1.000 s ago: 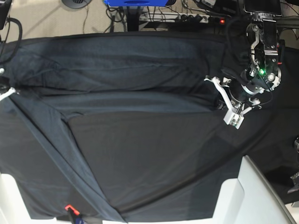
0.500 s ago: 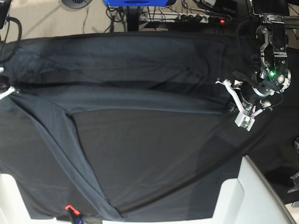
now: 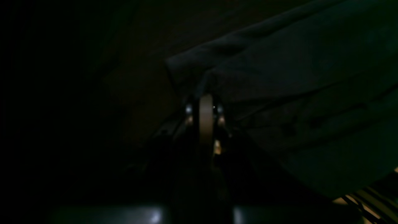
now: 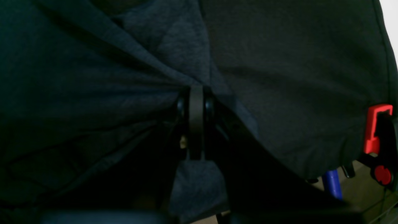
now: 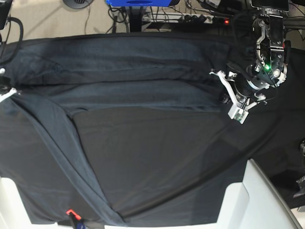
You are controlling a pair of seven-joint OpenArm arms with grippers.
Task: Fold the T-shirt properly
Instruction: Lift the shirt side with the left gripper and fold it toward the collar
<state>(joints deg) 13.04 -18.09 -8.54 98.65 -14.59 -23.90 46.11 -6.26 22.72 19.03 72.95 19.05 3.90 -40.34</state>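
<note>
Two grippers were clamped on the T-shirt (image 5: 128, 90), which lay stretched across the far half of the black table cloth (image 5: 157, 157): the left gripper (image 5: 224, 101) pinched the fabric at the base view's right, the right gripper (image 5: 5, 93) at its left edge. Each wrist view showed jaws pressed together with a fold of grey knit nipped at the tips; a diagonal band of shirt ran down toward a red clip (image 5: 70, 212) at the near edge

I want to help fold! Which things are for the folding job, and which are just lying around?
For the job:
- charcoal-grey knit T-shirt
- left gripper, jaws pinching it
- right gripper, jaws pinching it

Just lying about:
- black table cloth
- red plastic clip
- floor cables
</note>
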